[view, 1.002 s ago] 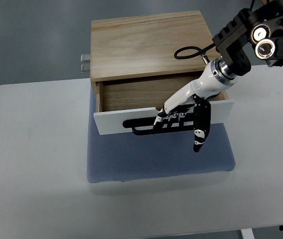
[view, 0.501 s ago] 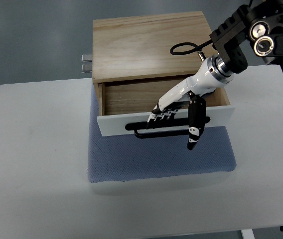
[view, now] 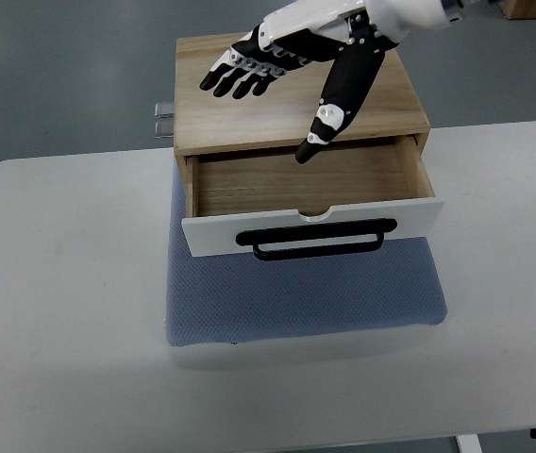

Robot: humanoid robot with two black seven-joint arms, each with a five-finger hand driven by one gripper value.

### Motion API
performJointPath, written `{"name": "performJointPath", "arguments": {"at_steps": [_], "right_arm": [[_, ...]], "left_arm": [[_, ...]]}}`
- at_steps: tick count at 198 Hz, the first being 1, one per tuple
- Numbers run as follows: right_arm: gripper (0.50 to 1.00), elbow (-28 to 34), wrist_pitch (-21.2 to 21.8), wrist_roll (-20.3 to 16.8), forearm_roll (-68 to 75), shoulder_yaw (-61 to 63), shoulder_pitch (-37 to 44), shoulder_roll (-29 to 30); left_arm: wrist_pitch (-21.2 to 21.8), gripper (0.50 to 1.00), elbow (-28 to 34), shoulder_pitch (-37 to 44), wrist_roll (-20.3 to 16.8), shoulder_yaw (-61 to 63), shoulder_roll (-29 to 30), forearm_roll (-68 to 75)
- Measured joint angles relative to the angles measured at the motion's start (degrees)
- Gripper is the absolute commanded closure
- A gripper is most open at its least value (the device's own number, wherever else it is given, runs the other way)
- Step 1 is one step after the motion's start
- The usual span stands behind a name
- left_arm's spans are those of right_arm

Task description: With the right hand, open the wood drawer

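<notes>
A light wooden box [view: 287, 85] stands at the back of the table on a blue mat [view: 306, 297]. Its drawer [view: 306, 184] is pulled out, showing a bare wood bottom. The drawer has a white front panel with a black handle [view: 313, 240]. My right hand [view: 287, 80] hovers high above the top of the box, coming in from the upper right, with white and black fingers [view: 240, 75] spread and holding nothing. It is well clear of the handle. The left arm is out of sight.
The white table [view: 70, 311] spreads to either side of the mat and in front of it. A small metal bracket [view: 162, 119] sticks out behind the box on its left. Grey floor lies beyond the table.
The right hand let go of the black handle and rose up and back, over the top of the box. The drawer stays pulled out.
</notes>
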Motion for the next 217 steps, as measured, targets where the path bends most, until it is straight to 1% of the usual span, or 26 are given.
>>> {"name": "performJointPath", "arguments": {"at_steps": [20,42,53,69,89,104,131,176,195,217], "right_arm": [[0.556,-7.63,-1.99,1.18,4.92,10.06,-10.11,-2.63],[0.558,-16.62,-4.24,2.46,8.81,23.01,-22.21,-2.91],[0.558,-21.95,-4.92,3.31,10.17,31.11,-29.1,-1.89],[0.558,-27.59,-5.78,4.52,10.99,40.37,-36.59,0.68],[0.56,-35.05,-9.05,5.64,11.23,50.42,-43.73,5.02],[0.56,-39.78,-11.96,6.03,11.31,54.39,-46.39,7.98],[0.56,-45.53,-15.64,6.21,12.94,57.12,-48.54,12.48],[0.558,-47.44,-21.65,6.23,20.75,57.76,-51.66,14.83],[0.556,-48.12,-23.33,6.23,24.99,57.79,-53.0,16.46],[0.556,-49.07,-24.6,6.23,26.16,57.62,-54.21,18.01]], "left_arm": [[0.0,0.5,0.0,-0.02,0.0,0.0,0.0,0.0],[-0.01,0.5,-0.02,-0.04,-0.01,0.02,0.0,0.0],[0.0,0.5,-0.01,0.01,0.0,0.04,0.0,0.0],[-0.01,0.5,-0.02,-0.03,0.0,0.05,0.0,0.0],[-0.01,0.5,-0.02,-0.02,0.0,0.05,0.0,0.0],[0.0,0.5,-0.02,-0.01,0.0,0.05,0.0,0.0],[-0.01,0.5,-0.02,0.0,0.0,0.05,0.0,0.0],[-0.03,0.5,-0.02,-0.01,0.0,0.05,0.0,0.0],[-0.03,0.5,-0.02,-0.02,0.0,0.05,0.0,0.0],[-0.03,0.5,0.0,-0.01,0.0,0.05,0.0,0.0]]}}
